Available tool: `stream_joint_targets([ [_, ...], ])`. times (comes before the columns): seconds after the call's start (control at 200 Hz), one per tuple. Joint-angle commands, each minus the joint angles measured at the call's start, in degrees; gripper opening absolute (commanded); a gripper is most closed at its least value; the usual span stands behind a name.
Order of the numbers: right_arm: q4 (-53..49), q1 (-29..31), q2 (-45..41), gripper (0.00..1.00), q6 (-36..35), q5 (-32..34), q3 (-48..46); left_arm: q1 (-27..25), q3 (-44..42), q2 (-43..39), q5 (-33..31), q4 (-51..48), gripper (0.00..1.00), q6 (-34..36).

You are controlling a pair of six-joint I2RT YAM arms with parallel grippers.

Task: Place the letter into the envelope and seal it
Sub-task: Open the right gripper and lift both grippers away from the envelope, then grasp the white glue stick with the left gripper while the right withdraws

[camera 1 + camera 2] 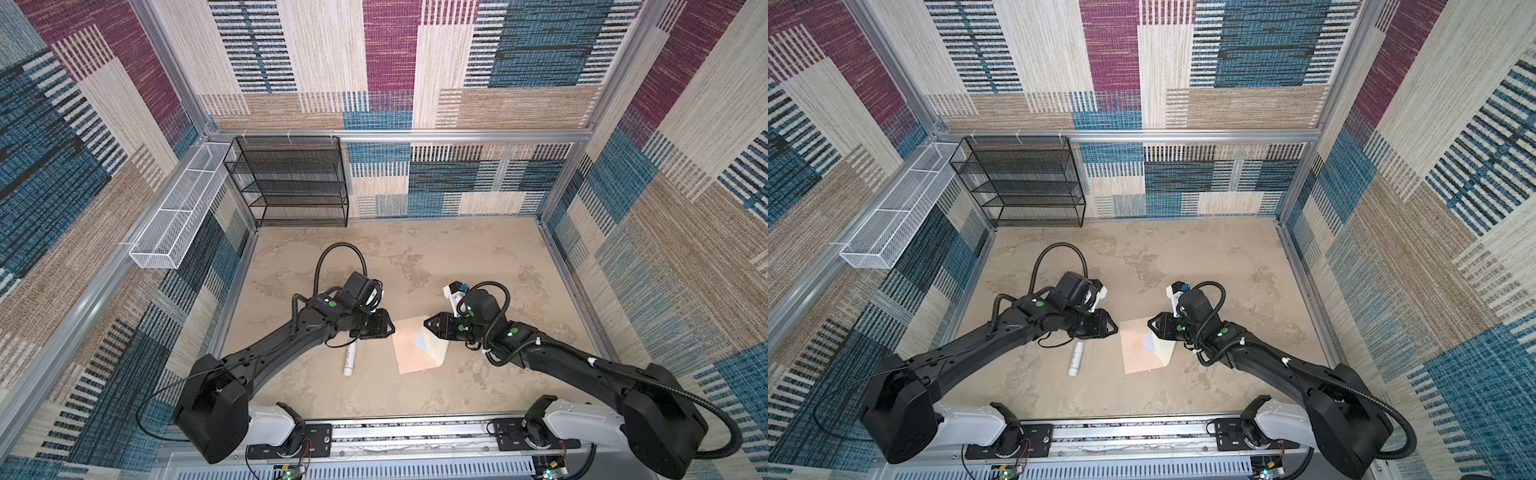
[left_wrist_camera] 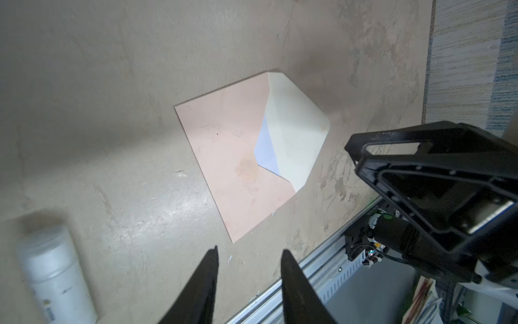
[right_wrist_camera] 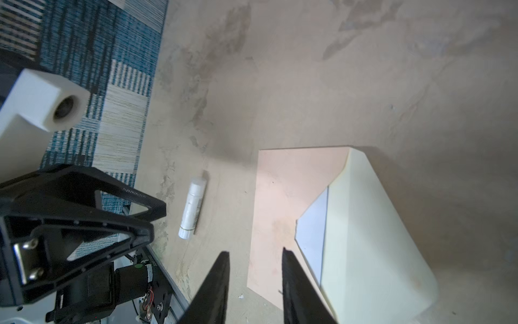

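One tan table (image 1: 457, 257) filled the lower middle of my screen, with the left arm (image 1: 266, 353) and the right arm (image 1: 561, 357) reaching in over it from the near edge. Against the back wall stood a black mesh rack (image 1: 291, 183), and a white mesh basket (image 1: 178, 216) was fixed along the left wall. The envelope (image 1: 409, 351) lay flat near the middle of the table, between the two grippers, peach side up, its cream flap (image 1: 436, 353) folded open toward the right arm. The letter (image 2: 266, 151) sat tucked inside it, and I saw only a pale blue sliver at the mouth beside the flap. The left gripper (image 2: 249, 249) hung just beside the envelope's left edge, jaws parted with nothing between them. The right gripper (image 3: 253, 251) hung over the envelope's far corner by the flap, jaws likewise apart and empty; its tips were clear of the paper. A small white tube (image 1: 348, 361) lay left of the envelope, apart from it, near the left gripper.
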Motion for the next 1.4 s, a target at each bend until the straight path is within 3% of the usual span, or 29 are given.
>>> stream_joint_targets([
  [0.0,7.31,0.60,-4.64,0.35,-5.66,1.61,-2.08,-0.01,2.11,-2.62,-9.06,-11.44,0.42,2.56],
  [0.195,16.23,4.08,-13.22,0.34,-14.56,3.10,-8.41,0.01,1.82,-8.33,-17.42,-20.52,0.47,0.67],
  [0.336,19.97,8.11,-14.34,0.35,-19.40,4.00,-10.44,0.04,-0.56,-10.50,-22.16,-26.18,0.54,-1.30],
  [0.536,23.06,17.28,-12.32,0.37,-27.94,7.55,-11.59,0.15,-4.13,-6.55,-20.37,-26.06,0.61,-1.57],
  [0.771,26.97,22.91,-8.60,0.39,-31.69,8.69,-13.03,1.04,-6.51,-2.14,-17.05,-19.34,0.67,-0.17],
  [1.027,28.14,24.71,-3.84,0.40,-30.92,9.73,-12.38,4.23,-7.61,3.76,-13.83,-15.05,0.57,1.97],
  [1.392,29.57,24.75,-2.36,0.40,-30.00,10.63,-13.72,4.70,-5.77,10.10,-14.60,-15.13,0.39,3.79],
])
